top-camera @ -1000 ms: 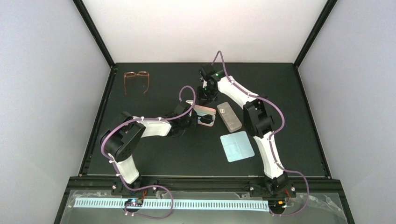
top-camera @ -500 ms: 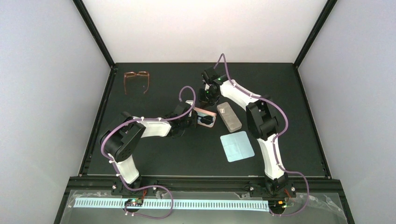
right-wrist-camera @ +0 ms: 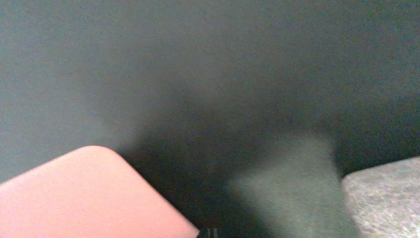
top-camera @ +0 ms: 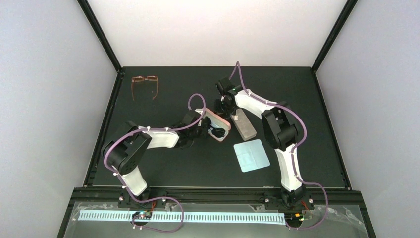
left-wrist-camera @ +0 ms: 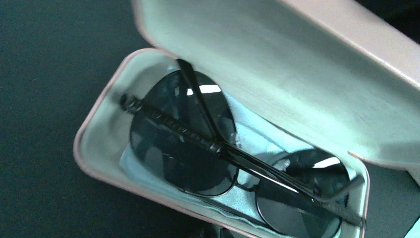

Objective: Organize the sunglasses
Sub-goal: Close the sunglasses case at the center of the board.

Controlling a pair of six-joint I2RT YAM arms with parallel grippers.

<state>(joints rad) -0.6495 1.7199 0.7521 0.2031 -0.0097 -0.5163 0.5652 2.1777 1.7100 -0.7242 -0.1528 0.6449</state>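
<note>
the left fingers point(top-camera: 206, 133), pressed together, sit at the near rim of the case point(left-wrist-camera: 83, 152). the sunglasses point(left-wrist-camera: 218, 148) lie folded inside it, lid point(left-wrist-camera: 277, 59) half lowered. behind the lid the right fingers point(top-camera: 223, 111) are pressed together too. seemingly only closing remains.

sunglasses point(left-wrist-camera: 183, 148): glossy dark lenses, shiny black frame | pink case point(left-wrist-camera: 94, 134): smooth matt shell | grey case point(right-wrist-camera: 391, 198): rough, cloth-like

You get an even, sharp overhead view. White glare streaks the sunglasses point(left-wrist-camera: 198, 158) lenses at your left wrist; your right wrist view is dim and badly blurred.
</note>
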